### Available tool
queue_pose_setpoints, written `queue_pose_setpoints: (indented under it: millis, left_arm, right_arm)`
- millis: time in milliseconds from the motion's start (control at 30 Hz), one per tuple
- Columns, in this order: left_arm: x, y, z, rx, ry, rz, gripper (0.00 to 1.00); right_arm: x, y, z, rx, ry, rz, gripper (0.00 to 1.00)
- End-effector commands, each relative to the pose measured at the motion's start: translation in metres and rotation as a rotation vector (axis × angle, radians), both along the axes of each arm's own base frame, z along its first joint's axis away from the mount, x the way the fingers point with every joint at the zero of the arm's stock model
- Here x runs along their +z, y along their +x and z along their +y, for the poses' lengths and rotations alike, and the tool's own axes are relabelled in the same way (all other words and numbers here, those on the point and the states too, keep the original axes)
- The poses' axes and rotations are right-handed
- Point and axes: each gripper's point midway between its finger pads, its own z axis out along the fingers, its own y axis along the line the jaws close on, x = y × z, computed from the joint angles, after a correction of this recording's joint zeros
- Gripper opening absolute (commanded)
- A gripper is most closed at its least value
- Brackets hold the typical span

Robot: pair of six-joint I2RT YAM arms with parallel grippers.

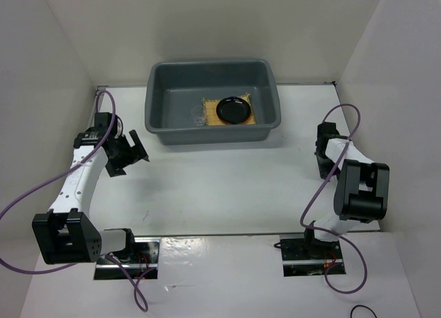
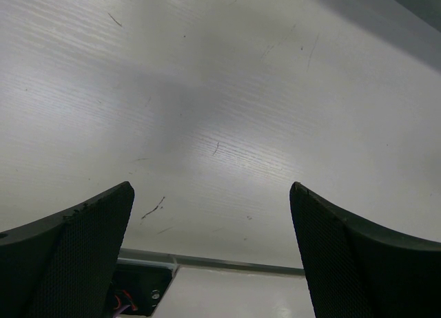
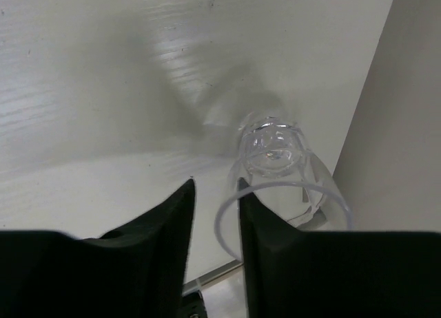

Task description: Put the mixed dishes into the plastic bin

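The blue-grey plastic bin [image 1: 207, 134] stands at the back centre. Inside it lies the tan woven mat [image 1: 209, 106] with the glossy black plate [image 1: 233, 110] on top, and a tiny clear cup [image 1: 198, 115] sits beside the mat. Another clear cup [image 3: 275, 149] stands on the table by the right wall. My right gripper [image 3: 216, 187] straddles its near rim, one finger inside the cup and the other outside, with a narrow gap still showing at the outer finger. In the top view this gripper [image 1: 324, 163] hides that cup. My left gripper [image 1: 134, 156] [image 2: 210, 191] hangs wide open over bare table.
White walls enclose the table on the left, back and right; the right wall [image 3: 406, 125] is very close to the cup. The arm bases and their cables [image 1: 310, 246] sit along the near edge.
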Motion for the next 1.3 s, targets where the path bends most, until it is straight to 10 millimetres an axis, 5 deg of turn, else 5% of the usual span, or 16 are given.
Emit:
queue_pose_setpoints:
  millis: [0, 200, 333, 433, 533, 600, 633, 667, 700, 733, 867, 1000, 1033, 1100, 1200, 1267]
  left_arm:
    - [0.007, 0.002, 0.004, 0.008, 0.016, -0.038, 1.0]
    - [0.011, 0.001, 0.004, 0.008, 0.018, -0.056, 1.0]
    - [0.008, -0.001, 0.006, 0.012, 0.025, -0.046, 1.0]
    - [0.009, 0.001, 0.006, 0.012, 0.026, -0.056, 1.0]
    - [0.009, 0.001, 0.006, 0.012, 0.026, -0.056, 1.0]
    - [0.006, 0.002, 0.006, 0.012, 0.025, -0.043, 1.0]
    - [0.003, 0.002, 0.006, 0.012, 0.024, -0.033, 1.0]
    - [0.004, 0.004, 0.006, 0.012, 0.025, -0.042, 1.0]
    - [0.004, 0.004, 0.006, 0.012, 0.025, -0.042, 1.0]
    - [0.004, 0.004, 0.006, 0.012, 0.025, -0.042, 1.0]
    - [0.009, 0.003, 0.008, 0.016, 0.035, -0.062, 1.0]
    - [0.011, 0.003, 0.007, 0.025, 0.031, -0.072, 1.0]
    - [0.011, 0.003, 0.007, 0.025, 0.031, -0.072, 1.0]
    - [0.011, 0.003, 0.007, 0.025, 0.031, -0.072, 1.0]
    - [0.008, 0.004, 0.007, 0.025, 0.03, -0.059, 1.0]
    - [0.003, 0.004, 0.007, 0.024, 0.029, -0.038, 1.0]
  right_arm:
    - [0.005, 0.017, -0.012, -0.009, -0.06, -0.046, 0.33]
    - [0.003, 0.02, -0.02, -0.027, -0.088, -0.034, 0.01]
    - [0.034, 0.042, -0.014, 0.0, -0.039, -0.129, 0.0]
    - [0.104, 0.082, 0.016, 0.149, 0.099, -0.297, 0.0]
    - [0.233, 0.141, 0.06, 0.402, 0.149, -0.608, 0.0]
    - [0.266, 0.169, 0.101, 0.583, 0.216, -0.659, 0.0]
    - [0.322, 0.182, 0.115, 0.659, 0.206, -0.779, 0.0]
    - [0.336, 0.187, 0.132, 0.716, 0.241, -0.791, 0.0]
    - [0.325, 0.212, 0.156, 0.766, 0.286, -0.757, 0.0]
    - [0.383, 0.221, 0.169, 0.821, 0.265, -0.894, 0.0]
    - [0.403, 0.261, 0.245, 0.992, 0.337, -0.994, 0.0]
    - [0.368, 0.267, 0.308, 1.134, 0.538, -0.933, 0.0]
    - [0.417, 0.248, 0.331, 1.193, 0.592, -1.076, 0.0]
    - [0.371, 0.277, 0.373, 1.245, 0.69, -1.015, 0.0]
    - [0.385, 0.258, 0.437, 1.365, 0.788, -1.08, 0.0]
    - [0.367, 0.252, 0.482, 1.415, 0.847, -1.077, 0.0]
